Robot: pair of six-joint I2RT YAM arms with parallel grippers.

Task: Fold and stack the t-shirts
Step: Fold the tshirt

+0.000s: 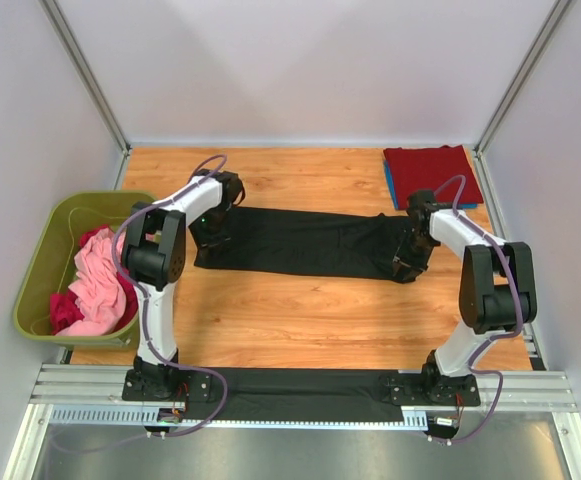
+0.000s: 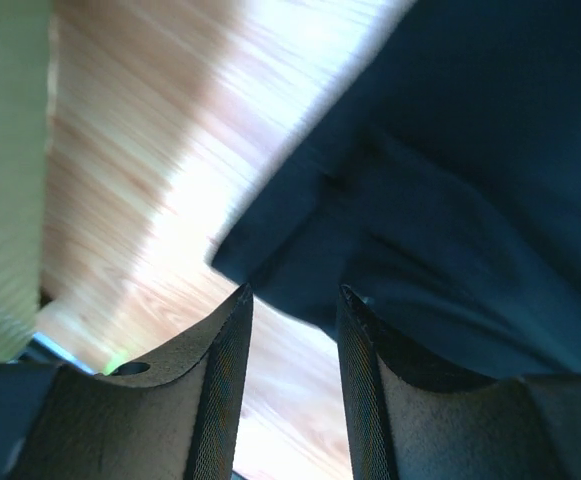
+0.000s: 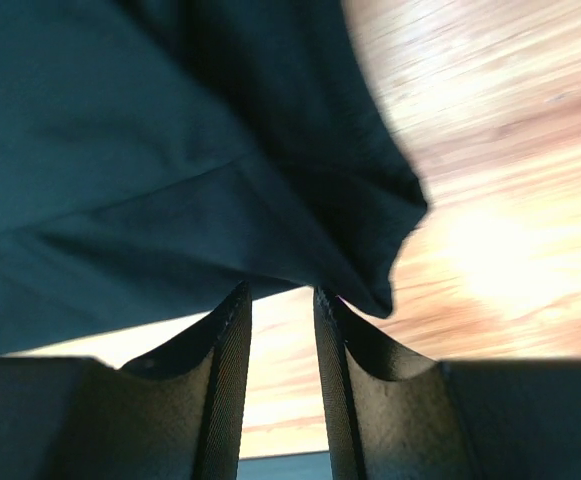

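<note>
A black t-shirt (image 1: 310, 245) lies folded into a long strip across the middle of the table. My left gripper (image 1: 210, 238) hovers at its left end. In the left wrist view that gripper (image 2: 295, 292) is open, with bare wood between the fingers and the black cloth (image 2: 470, 200) just past the tips. My right gripper (image 1: 407, 262) is at the strip's right end. It is open in its wrist view (image 3: 280, 290), the cloth's (image 3: 120, 150) edge touching the fingertips and nothing pinched. A folded dark red t-shirt (image 1: 430, 165) rests on a blue one (image 1: 390, 188) at the back right.
An olive-green bin (image 1: 40, 250) stands at the table's left edge, holding a crumpled pink shirt (image 1: 98, 280) and a magenta one (image 1: 65, 310). White walls close in the table on three sides. A black mat (image 1: 300, 392) lies between the arm bases.
</note>
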